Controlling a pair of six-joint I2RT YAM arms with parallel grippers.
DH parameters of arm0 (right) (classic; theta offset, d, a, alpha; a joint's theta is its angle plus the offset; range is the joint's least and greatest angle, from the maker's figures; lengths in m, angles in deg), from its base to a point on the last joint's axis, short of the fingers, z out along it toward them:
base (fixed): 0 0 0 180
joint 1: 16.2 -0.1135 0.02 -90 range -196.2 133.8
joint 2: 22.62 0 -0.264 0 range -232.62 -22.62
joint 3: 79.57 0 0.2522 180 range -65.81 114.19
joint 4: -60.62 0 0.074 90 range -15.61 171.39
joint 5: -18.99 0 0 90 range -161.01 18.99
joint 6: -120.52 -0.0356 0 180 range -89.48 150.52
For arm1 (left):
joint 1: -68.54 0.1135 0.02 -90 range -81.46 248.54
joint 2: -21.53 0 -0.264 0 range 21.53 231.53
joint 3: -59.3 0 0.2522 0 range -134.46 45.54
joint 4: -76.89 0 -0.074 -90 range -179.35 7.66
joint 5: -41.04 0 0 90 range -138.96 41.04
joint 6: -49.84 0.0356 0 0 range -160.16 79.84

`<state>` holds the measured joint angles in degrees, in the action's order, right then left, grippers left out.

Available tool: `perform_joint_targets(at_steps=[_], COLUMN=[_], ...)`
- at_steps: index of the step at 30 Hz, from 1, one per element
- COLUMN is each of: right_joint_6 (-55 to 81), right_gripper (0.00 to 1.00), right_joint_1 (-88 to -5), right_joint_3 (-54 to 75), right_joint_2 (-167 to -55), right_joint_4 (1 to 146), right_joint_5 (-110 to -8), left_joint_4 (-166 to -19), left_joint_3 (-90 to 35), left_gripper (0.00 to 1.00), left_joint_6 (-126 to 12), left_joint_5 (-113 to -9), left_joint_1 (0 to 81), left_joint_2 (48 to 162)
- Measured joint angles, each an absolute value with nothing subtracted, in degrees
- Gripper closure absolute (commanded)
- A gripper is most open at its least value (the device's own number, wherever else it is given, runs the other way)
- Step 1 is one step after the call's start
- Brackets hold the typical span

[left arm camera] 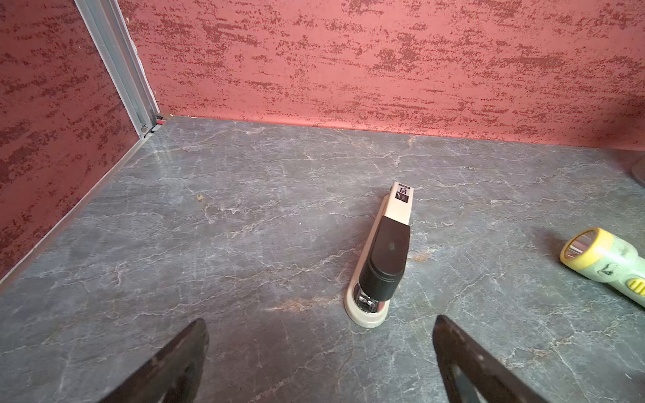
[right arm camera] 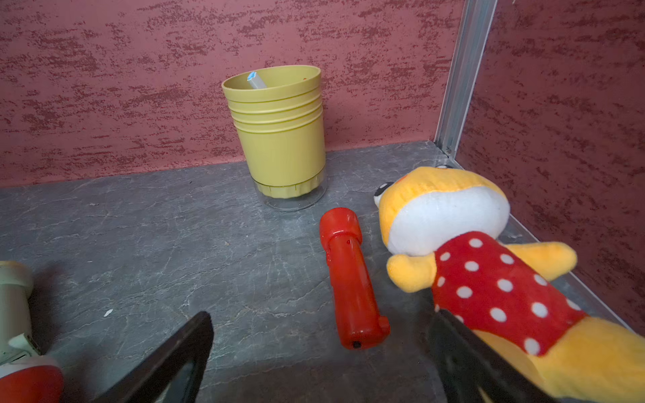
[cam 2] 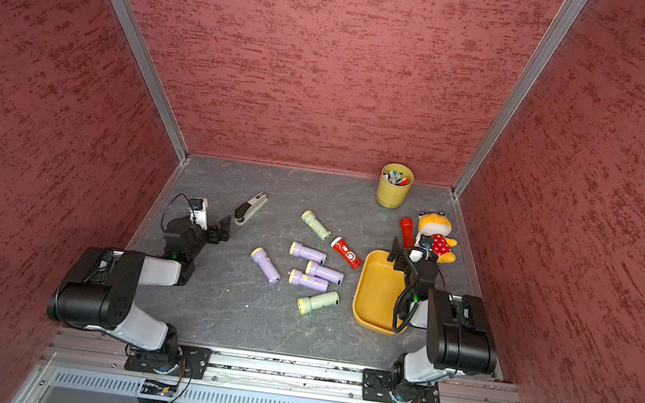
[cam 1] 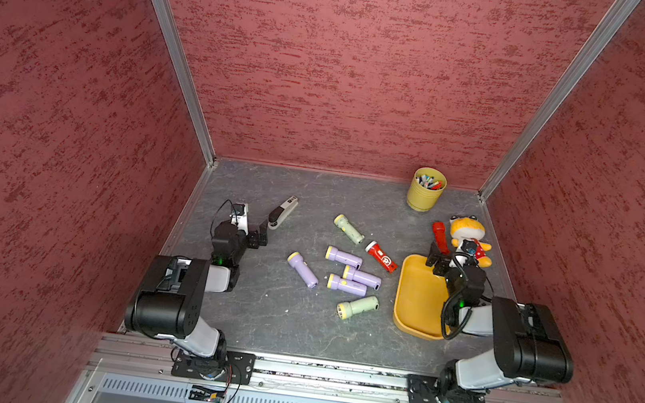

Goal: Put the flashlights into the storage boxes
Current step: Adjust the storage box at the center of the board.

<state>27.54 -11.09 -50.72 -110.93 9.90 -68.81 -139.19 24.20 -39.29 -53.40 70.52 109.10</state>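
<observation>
Several lilac flashlights (cam 1: pixel 346 285) lie in a cluster mid-table, with two pale green ones (cam 1: pixel 349 229) (cam 1: pixel 358 307) and a red one (cam 1: pixel 381 256) around them. Another red flashlight (right arm camera: pixel 349 279) (cam 1: pixel 439 233) lies beside a plush toy. My right gripper (right arm camera: pixel 323 315) (cam 1: pixel 439 261) stands open just short of its tail end, above the far rim of the orange-yellow storage box (cam 1: pixel 415 302) (cam 2: pixel 374 296), which shows nothing inside where the arm does not cover it. My left gripper (left arm camera: pixel 321 321) (cam 1: pixel 261 237) is open and empty at the table's left.
A stapler-shaped device (left arm camera: pixel 384 258) (cam 1: pixel 282 212) lies just ahead of the left gripper. The yellow-and-red plush toy (right arm camera: pixel 471 258) lies beyond the right gripper's outer finger by the right wall. A round yellow cup of pens (cam 1: pixel 426 189) stands at the back wall.
</observation>
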Motion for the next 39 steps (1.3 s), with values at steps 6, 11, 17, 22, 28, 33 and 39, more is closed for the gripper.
perform_joint_targets(at_steps=[6,11,17,22,28,33,39], right_joint_6=[27.54,27.54,27.54,27.54,27.54,27.54,27.56], right_gripper=[0.01,0.01,0.01,0.01,0.01,0.01,0.01], right_joint_1=[-11.09,-11.09,-11.09,-11.09,-11.09,-11.09,-11.03], right_joint_3=[-50.72,-50.74,-50.72,-50.72,-50.7,-50.39,-50.22], right_joint_2=[-110.93,-110.93,-110.93,-110.93,-110.93,-110.93,-107.5], right_joint_4=[9.9,9.87,9.9,9.9,9.9,9.9,13.68], right_joint_5=[-68.81,-68.81,-68.81,-68.81,-68.81,-68.81,-68.31], left_joint_4=[-139.19,-139.19,-139.21,-139.21,-139.21,-139.21,-131.95], left_joint_3=[24.2,24.2,24.2,24.2,24.2,24.2,21.62], left_gripper=[0.01,0.0,0.01,0.01,0.01,0.0,0.0], left_joint_6=[-39.29,-39.29,-39.29,-39.38,-39.47,-39.47,-39.14], left_joint_5=[-53.38,-53.38,-53.45,-53.91,-54.52,-54.69,-54.5], left_joint_1=[70.52,70.52,70.59,71.07,71.18,71.18,70.63], left_joint_2=[109.1,109.1,109.1,109.1,109.1,109.1,106.45])
